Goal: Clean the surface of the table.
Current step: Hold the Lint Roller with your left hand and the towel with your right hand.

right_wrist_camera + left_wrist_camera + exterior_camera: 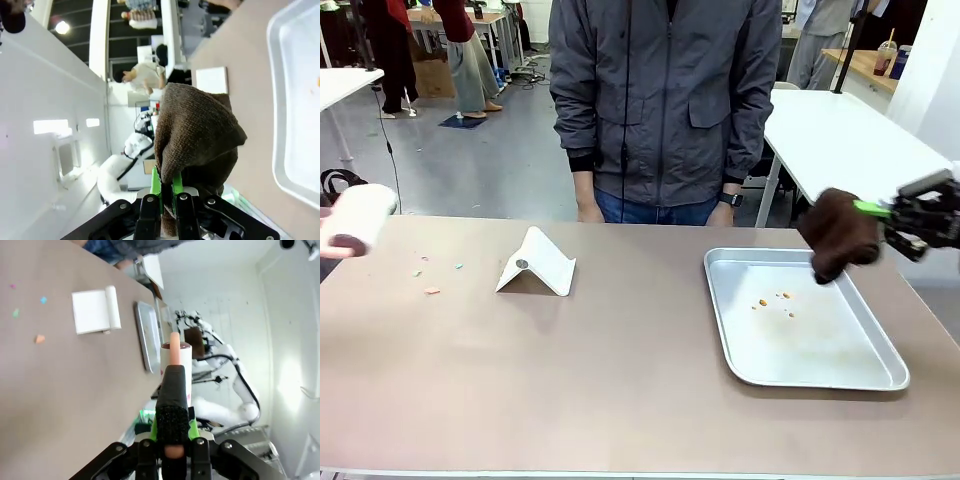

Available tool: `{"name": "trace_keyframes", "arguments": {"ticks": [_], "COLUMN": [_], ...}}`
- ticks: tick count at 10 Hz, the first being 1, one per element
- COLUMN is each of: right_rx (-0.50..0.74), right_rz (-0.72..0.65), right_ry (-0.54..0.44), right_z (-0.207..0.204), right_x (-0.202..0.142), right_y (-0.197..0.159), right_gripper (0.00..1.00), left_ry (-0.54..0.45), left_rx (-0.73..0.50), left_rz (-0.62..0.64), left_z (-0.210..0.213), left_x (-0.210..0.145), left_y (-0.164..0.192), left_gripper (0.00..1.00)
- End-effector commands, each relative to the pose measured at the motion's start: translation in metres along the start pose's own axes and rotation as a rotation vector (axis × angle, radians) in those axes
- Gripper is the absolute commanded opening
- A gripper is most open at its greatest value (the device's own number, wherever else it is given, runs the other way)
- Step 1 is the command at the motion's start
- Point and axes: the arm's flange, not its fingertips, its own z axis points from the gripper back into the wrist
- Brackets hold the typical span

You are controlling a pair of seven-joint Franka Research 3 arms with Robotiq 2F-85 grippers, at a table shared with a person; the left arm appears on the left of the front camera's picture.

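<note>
A: How do the arms stand?
B: The left gripper (pixel 173 436) is raised at the far left corner of the table (pixel 620 380), jaws clamped on a roller (pixel 360 218) by its handle. The right gripper (pixel 872 209) hovers over the far right corner of the tray (pixel 722 300), jaws clamped on a brown cloth (pixel 838 234).
A: And the tabletop?
B: It has crumbs (pixel 431 291) near its left edge, a folded white card (pixel 538 264), and a person (pixel 665 100) at the far edge

table (pixel 620 390): top recorded as smooth, matt taupe | tray (pixel 820 350): bare metal, glossy | cloth (pixel 838 232): brown, rough, fuzzy pile | roller (pixel 360 218): white, papery, matt | folded stand (pixel 545 265): white, smooth, matt
</note>
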Motion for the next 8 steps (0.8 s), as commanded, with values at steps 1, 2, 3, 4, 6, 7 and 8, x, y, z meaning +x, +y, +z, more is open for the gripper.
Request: {"name": "trace_keyframes", "arguments": {"ticks": [1, 2, 3, 4, 6, 7, 8], "right_rx": [-0.011, -0.015, -0.016, -0.019, -0.034, -0.030, -0.030], "right_rz": [0.041, 0.073, 0.138, 0.178, 0.158, 0.137, 0.137], "right_ry": [0.049, 0.015, -0.011, -0.032, -0.073, -0.035, -0.035], "right_z": [0.042, 0.059, 0.070, 0.075, 0.078, 0.085, 0.085], "right_x": [-0.025, -0.024, -0.026, -0.030, -0.030, -0.021, -0.021], "right_y": [-0.024, -0.035, -0.044, -0.047, -0.049, -0.043, -0.043], "right_gripper": [0.00, 0.00, 0.00, 0.00, 0.00, 0.00, 0.00], "left_ry": [0.061, -0.017, -0.059, -0.055, -0.050, -0.038, -0.038], "left_rx": [-0.101, -0.054, -0.045, -0.040, -0.008, -0.027, -0.027], "left_rz": [0.069, 0.164, 0.190, 0.193, 0.249, 0.201, 0.201], "left_z": [0.054, 0.047, 0.041, 0.039, 0.028, 0.047, 0.047], "left_x": [0.013, 0.013, 0.012, 0.014, 0.021, 0.012, 0.012], "left_y": [0.025, 0.030, 0.036, 0.039, 0.038, 0.052, 0.052], "left_gripper": [0.19, 0.19, 0.19, 0.19, 0.19, 0.19, 0.19]}}
